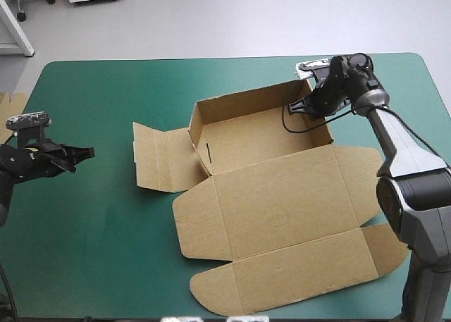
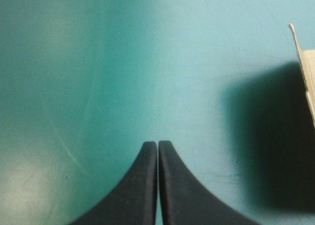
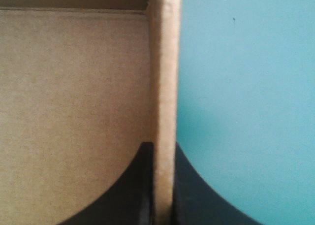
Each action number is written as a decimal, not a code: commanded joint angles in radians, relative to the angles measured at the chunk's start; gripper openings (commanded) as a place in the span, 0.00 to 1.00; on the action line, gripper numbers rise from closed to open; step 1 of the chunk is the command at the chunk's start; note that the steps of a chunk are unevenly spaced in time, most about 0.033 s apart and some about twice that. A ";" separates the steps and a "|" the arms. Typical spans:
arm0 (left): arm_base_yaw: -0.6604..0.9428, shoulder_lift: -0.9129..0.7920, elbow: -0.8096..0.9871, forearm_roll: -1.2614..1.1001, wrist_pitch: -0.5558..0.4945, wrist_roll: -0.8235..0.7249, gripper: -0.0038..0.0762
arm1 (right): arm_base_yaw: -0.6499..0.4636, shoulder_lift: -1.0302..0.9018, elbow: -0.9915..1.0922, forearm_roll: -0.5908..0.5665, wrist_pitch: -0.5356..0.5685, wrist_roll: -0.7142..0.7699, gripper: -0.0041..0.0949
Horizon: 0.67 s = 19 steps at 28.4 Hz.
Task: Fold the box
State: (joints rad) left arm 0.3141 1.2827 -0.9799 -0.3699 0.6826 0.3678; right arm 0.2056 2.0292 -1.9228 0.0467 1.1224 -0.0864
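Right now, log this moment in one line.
box: half-formed tray, lid flat | right hand: shut on box's right wall | left hand: shut, empty, over teal-green cover

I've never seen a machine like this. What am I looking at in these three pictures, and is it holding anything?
It is a robot with two arms. One picture looks down from above; the other two come from a camera on each wrist. On the teal-green table cover lies a brown cardboard box, cut from one sheet and partly folded: walls stand at the back, the rest lies flat. The right gripper pinches an upright side wall of the box. The left gripper is shut on nothing, over bare cover.
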 commanded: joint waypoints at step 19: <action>-0.006 0.005 0.086 -0.027 -0.225 0.006 0.04 | -0.006 -0.355 -0.125 0.050 -0.027 -0.038 0.02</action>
State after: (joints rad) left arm 0.3141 1.2907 -0.8785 -0.3712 0.5181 0.3779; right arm 0.2050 1.7557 -1.9793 0.0514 1.1360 -0.1231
